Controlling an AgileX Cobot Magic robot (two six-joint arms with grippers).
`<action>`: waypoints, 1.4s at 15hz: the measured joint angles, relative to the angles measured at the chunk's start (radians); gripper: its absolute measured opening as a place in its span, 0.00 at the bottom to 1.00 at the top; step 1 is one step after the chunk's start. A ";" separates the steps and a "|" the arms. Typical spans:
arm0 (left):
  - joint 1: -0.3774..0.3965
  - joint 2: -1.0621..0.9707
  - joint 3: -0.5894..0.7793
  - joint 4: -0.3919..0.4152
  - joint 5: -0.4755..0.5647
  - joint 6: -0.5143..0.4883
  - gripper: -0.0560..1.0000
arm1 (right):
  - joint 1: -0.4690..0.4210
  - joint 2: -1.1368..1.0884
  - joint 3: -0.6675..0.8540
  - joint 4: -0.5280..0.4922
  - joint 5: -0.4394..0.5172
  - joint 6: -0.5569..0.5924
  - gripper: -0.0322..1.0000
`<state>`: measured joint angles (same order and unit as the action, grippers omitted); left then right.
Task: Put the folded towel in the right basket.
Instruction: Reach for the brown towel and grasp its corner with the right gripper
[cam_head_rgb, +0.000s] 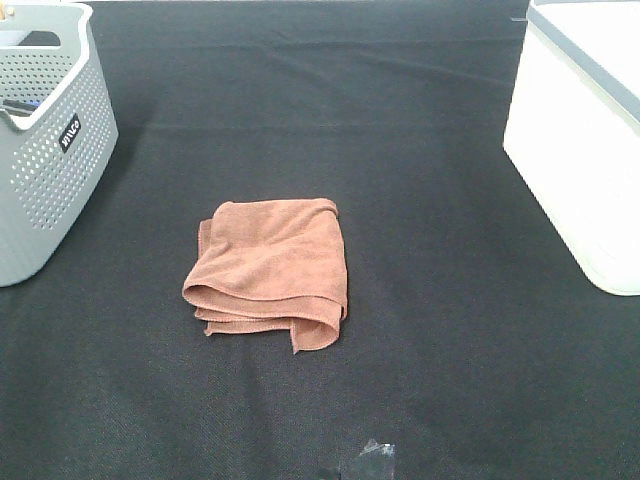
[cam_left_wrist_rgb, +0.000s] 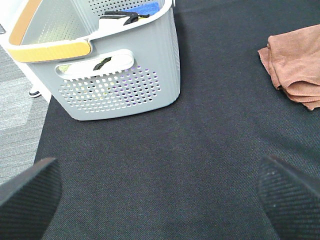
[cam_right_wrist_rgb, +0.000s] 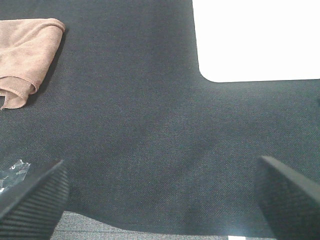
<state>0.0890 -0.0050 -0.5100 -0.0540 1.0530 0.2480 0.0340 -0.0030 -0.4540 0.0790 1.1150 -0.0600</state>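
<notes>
- Rust-brown towel lies folded on the black cloth. It sits close to the middle of your overhead view, a touch toward 7 o'clock, with its loose edges and one stray corner facing 6 o'clock.
- The white basket, your right one, sits at about 2 o'clock from the towel, well apart from it and cut off by the frame edge.
- Your right gripper hangs over bare cloth between the towel and the white basket. Its jaws are spread wide with nothing between them.
- Your left gripper is spread just as wide and empty, over bare cloth near the grey basket.
- That perforated grey basket stands at 10 o'clock from the towel, well apart. You can see a few items inside, too unclear to name.
- A crumpled clear scrap lies at 5 o'clock from the towel.
</notes>
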 joint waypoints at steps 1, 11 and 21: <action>0.000 0.000 0.000 0.000 0.000 0.000 0.99 | 0.000 0.000 0.000 0.000 0.000 0.000 0.97; 0.000 0.000 0.000 0.000 0.000 0.000 0.99 | 0.000 0.000 0.000 0.006 0.000 0.001 0.97; 0.000 0.000 0.000 -0.017 0.000 -0.049 0.99 | 0.000 0.000 0.000 0.006 0.000 0.001 0.97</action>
<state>0.0890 -0.0050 -0.5100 -0.0710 1.0530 0.1990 0.0340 -0.0030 -0.4540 0.0850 1.1150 -0.0590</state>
